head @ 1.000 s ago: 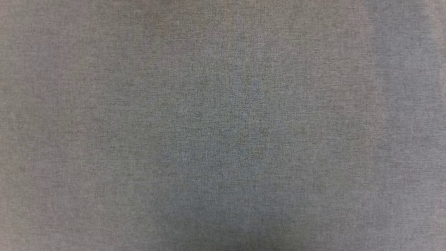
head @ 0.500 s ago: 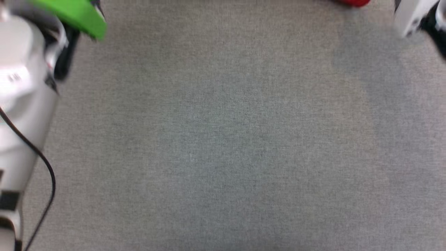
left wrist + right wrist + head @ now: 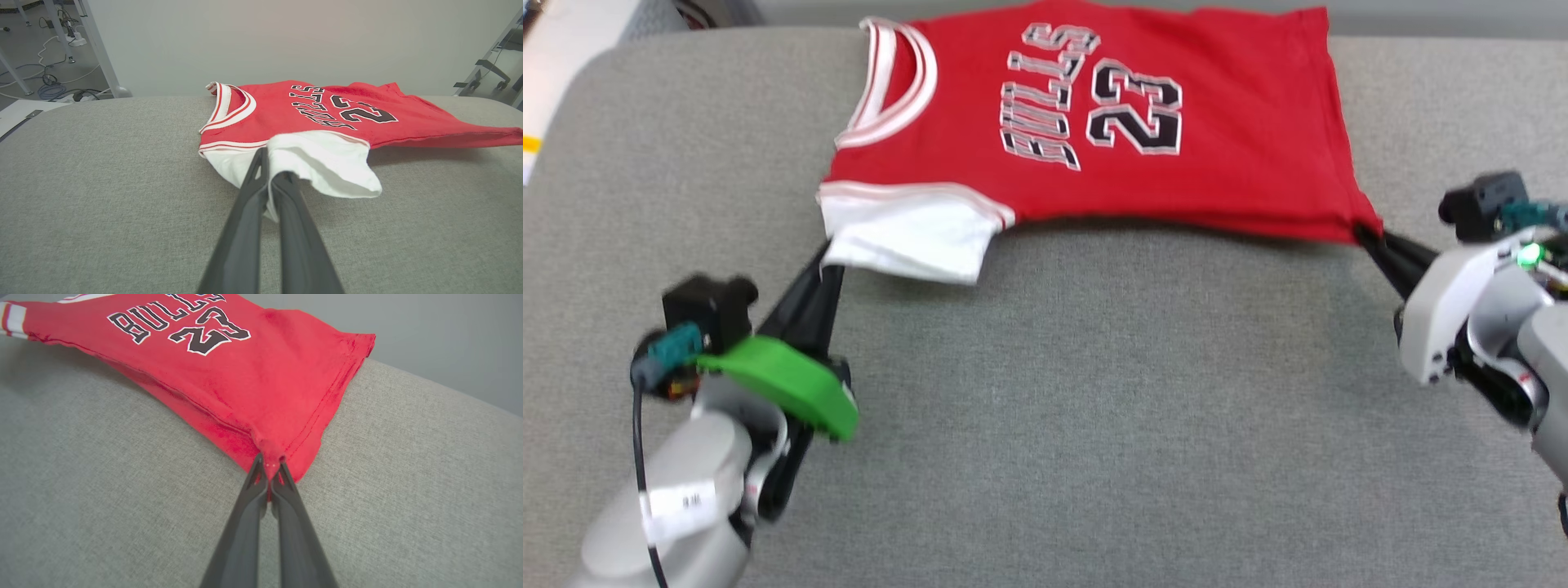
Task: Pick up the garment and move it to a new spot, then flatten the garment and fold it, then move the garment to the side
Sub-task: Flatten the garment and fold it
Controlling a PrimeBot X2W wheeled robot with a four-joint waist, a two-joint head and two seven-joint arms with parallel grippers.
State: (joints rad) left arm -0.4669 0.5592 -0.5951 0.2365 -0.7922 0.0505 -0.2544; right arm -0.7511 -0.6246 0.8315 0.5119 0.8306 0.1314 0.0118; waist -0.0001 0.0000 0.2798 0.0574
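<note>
Pinching white sleeve (image 3: 907, 241) of garment (image 3: 1217, 163) with left gripper (image 3: 827, 263), its hem corner with right gripper (image 3: 1366, 235), over grey padding (image 3: 1094, 425).

1. garment (image 3: 1217, 139): red body, red hem stitching
2. sleeve (image 3: 907, 241): plain white, w/ red-white striped trim at seam
3. neck trim (image 3: 894, 90): white w/ thin red stripes
4. lettering (image 3: 1045, 106) & number: black, white outline
5. surface (image 3: 1094, 408): grey, fine woven fleck
6. left gripper (image 3: 827, 261), right gripper (image 3: 1364, 233): fingers dark grey-black
7. cover (image 3: 784, 388) on L wrist: bright green
8. R wrist shell (image 3: 1445, 318): pale grey, w/ small green light (image 3: 1525, 256)
</note>
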